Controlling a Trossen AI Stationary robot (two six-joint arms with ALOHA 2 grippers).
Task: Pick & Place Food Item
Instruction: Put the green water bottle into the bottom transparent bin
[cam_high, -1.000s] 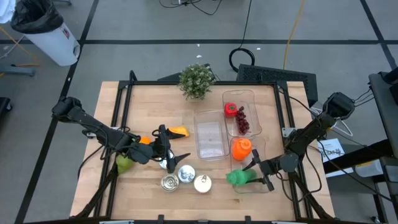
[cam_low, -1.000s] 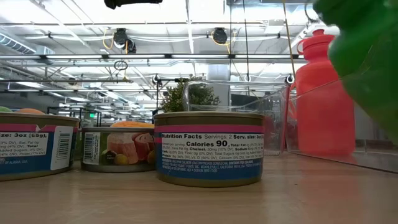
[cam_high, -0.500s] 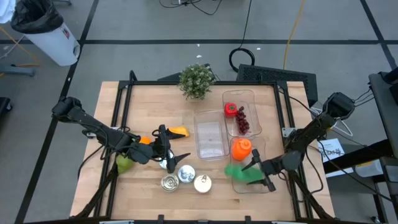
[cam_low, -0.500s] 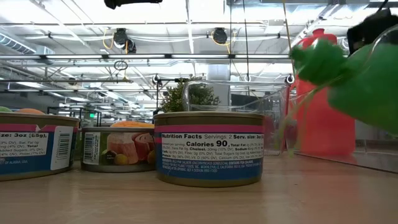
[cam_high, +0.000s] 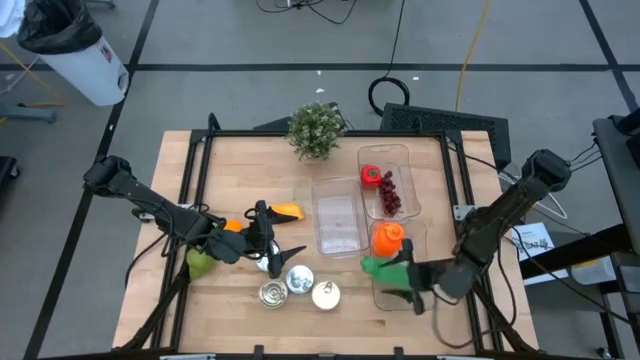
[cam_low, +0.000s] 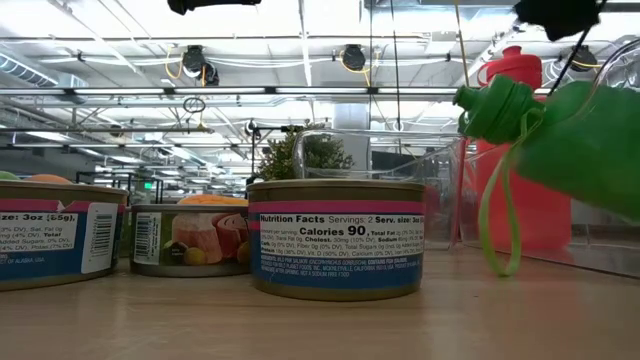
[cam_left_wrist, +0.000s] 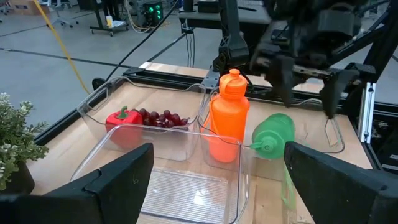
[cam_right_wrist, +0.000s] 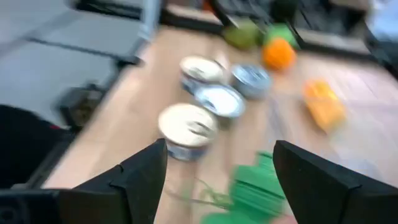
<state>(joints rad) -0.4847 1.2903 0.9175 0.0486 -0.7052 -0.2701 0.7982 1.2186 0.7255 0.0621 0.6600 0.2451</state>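
We count four round metal food cans (cam_high: 297, 287) clustered at the near edge of the pale wooden table (cam_high: 240, 160); in the low view three of them stand upright in a row with printed paper labels. To their right we count two plastic bottles: a green plastic bottle (cam_high: 380, 270) with a loop strap, lying tilted over the rim of the nearest clear plastic bin (cam_high: 400, 298), and an orange plastic bottle (cam_high: 388, 238) standing upright just behind it. The right gripper (cam_high: 412, 285) sits at that nearest bin, just beside the green bottle; its jaws stand spread in its wrist view, with nothing between them, and the green bottle shows below and between the fingers, apart from them. We count three clear plastic bins in all: the nearest, a middle one (cam_high: 337, 222) holding nothing we can see, and a far one (cam_high: 400, 160) that holds one red bell pepper (cam_high: 371, 177) and one bunch of dark red grapes (cam_high: 390, 198). On the left, the left gripper (cam_high: 278, 252) hovers just behind the cans, jaws spread wide and holding nothing. Around its arm lie one green pear-shaped fruit (cam_high: 200, 262), one small orange round fruit (cam_high: 232, 226) and one orange-yellow elongated food piece (cam_high: 288, 212). Farthest back, one small potted green plant (cam_high: 316, 130) stands at the table's far edge. The cans stand between the left gripper and the near edge.
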